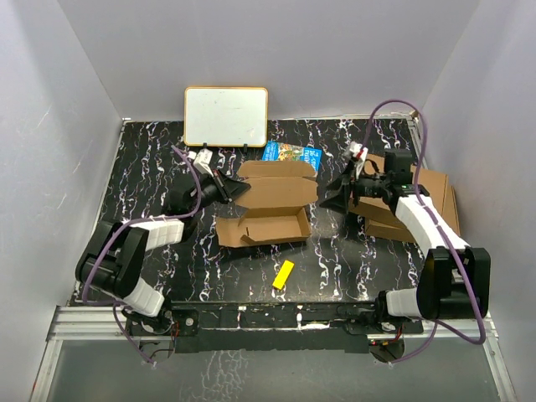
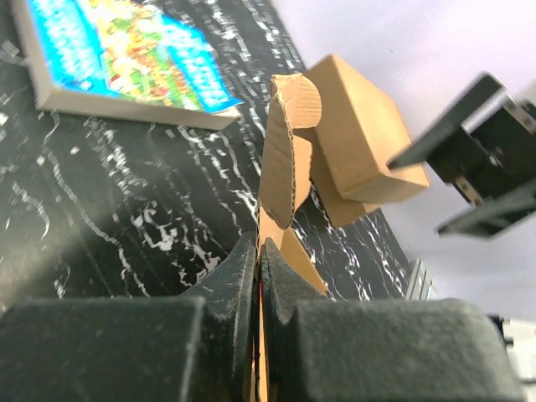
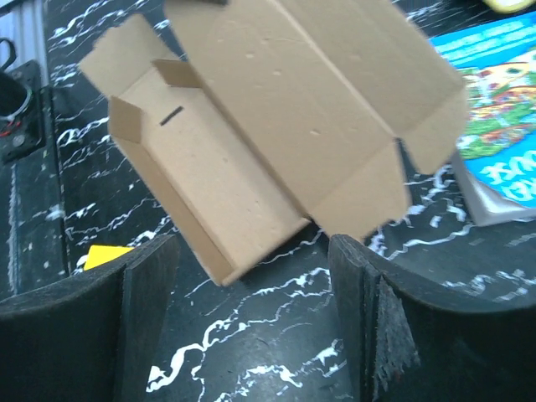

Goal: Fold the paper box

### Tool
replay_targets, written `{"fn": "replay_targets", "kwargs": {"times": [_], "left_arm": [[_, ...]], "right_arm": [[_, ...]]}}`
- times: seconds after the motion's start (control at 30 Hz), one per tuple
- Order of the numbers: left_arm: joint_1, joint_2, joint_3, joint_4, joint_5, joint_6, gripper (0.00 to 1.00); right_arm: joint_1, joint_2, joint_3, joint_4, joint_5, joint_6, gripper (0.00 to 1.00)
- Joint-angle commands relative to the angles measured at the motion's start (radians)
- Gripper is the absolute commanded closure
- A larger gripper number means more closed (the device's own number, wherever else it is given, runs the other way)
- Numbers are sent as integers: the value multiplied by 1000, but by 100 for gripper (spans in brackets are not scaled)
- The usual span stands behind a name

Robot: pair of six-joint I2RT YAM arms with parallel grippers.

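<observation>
At the middle of the counter (image 1: 151,159) sits the paper box (image 1: 270,213), tray down and lid open toward the far side. The left pincer (image 1: 237,191) is pressed together on a thin cardboard flap at the lid's left end. The right pincer (image 1: 331,197) hangs spread just off the lid's right end, holding nothing. A one-sided pull could crease or tear that flap. It could also drag the light box toward the left arm, since nothing pins the tray.
</observation>
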Motion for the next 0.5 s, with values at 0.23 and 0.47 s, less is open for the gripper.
{"fn": "replay_targets", "kwargs": {"times": [0.23, 0.47], "left_arm": [[21, -185, 22, 124, 289, 213, 100], [20, -264, -17, 154, 303, 207, 100]], "right_arm": [[-87, -62, 49, 180, -92, 200, 5], [-76, -18, 50, 199, -169, 241, 1]]}}
